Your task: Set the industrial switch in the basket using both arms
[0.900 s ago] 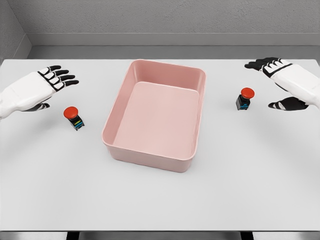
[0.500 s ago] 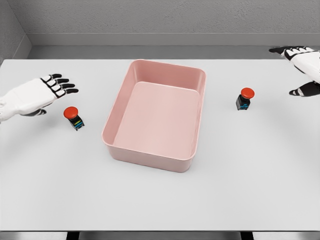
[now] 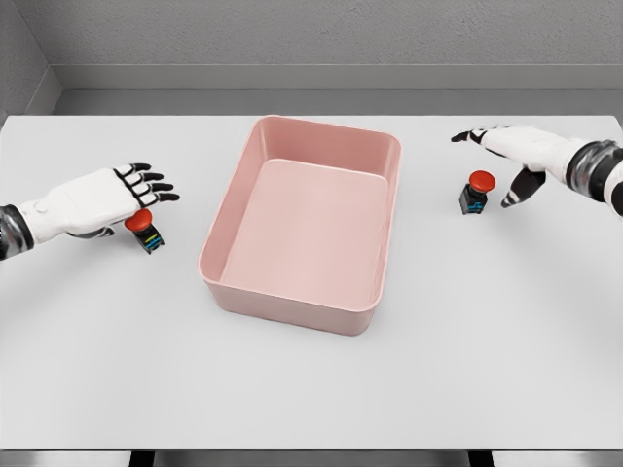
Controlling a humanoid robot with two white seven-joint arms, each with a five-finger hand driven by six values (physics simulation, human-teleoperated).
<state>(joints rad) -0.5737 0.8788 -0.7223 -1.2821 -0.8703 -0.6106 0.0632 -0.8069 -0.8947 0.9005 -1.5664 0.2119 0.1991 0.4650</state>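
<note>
A white table [image 3: 311, 389] carries three things: one pink basket [image 3: 238, 204] and two industrial switches, each a small dark block topped by a red mushroom button; the basket sits in the middle, rectangular and open-topped, with nothing inside it; the left switch [image 3: 144, 229] stands upright on the table well to the left of the basket, and the right switch [image 3: 476, 192] stands upright to the right of it, both outside its walls and apart from them; the basket's near-left and right walls lie between each switch and the hollow inside; two hands are in view, one from each side; the left hand [image 3: 97, 199] hovers just over and behind the left switch, fingers stretched out flat and slightly fanned, the red button showing at the near edge of the palm, by the base of the fingers, though whether the hand touches it cannot be told; the right hand [image 3: 516, 156] hangs just beyond the right switch, fingers spread with the thumb dropped down beside the button, holding nothing; a grey wall [image 3: 311, 39] runs behind the table's far edge.
</note>
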